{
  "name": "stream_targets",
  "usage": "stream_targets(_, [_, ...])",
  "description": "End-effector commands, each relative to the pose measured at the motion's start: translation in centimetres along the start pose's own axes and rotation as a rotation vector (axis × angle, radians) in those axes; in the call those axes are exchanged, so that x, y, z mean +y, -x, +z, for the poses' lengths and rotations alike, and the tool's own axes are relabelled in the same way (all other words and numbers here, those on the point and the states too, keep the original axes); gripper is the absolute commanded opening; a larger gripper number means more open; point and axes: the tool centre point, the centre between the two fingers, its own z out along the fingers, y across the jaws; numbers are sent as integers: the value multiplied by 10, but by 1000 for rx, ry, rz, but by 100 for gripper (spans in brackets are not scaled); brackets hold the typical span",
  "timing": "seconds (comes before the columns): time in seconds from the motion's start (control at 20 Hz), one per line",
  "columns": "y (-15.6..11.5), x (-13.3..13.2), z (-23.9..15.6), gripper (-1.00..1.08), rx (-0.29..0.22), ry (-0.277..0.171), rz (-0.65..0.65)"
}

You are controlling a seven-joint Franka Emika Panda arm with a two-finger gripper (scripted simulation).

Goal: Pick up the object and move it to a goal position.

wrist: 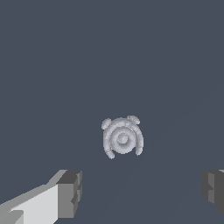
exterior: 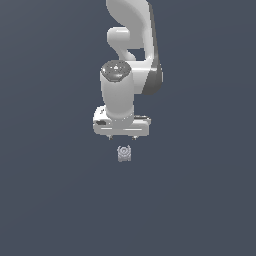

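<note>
The object (exterior: pixel 124 153) is a tiny pale grey blocky item with a round ring-like top, resting on the dark ground just below the gripper in the exterior view. In the wrist view the object (wrist: pixel 122 137) shows its concentric rings and small lobes. My gripper (exterior: pixel 122 138) hangs above it, pointing down, with only short fingertip stubs visible. In the wrist view my gripper (wrist: pixel 140 192) is open and empty: one finger (wrist: pixel 70 192) and the other finger (wrist: pixel 213 189) stand wide apart, and the object lies beyond the gap, apart from both.
The white arm (exterior: pixel 131 45) rises behind the gripper in the exterior view. A plain dark grey ground (exterior: pixel 60 200) surrounds everything. No goal marker shows.
</note>
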Motion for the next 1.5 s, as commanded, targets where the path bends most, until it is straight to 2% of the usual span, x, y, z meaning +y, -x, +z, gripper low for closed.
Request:
stream_targets(0.0, [0, 0, 0, 100, 0, 0, 0])
stream_targets(0.5, [6, -27, -4, 100, -3, -20, 7])
stream_targets(0.85, [3, -22, 9, 100, -1, -13, -17])
stream_targets(1.45, [-5, -5, 73, 100, 10, 19, -132])
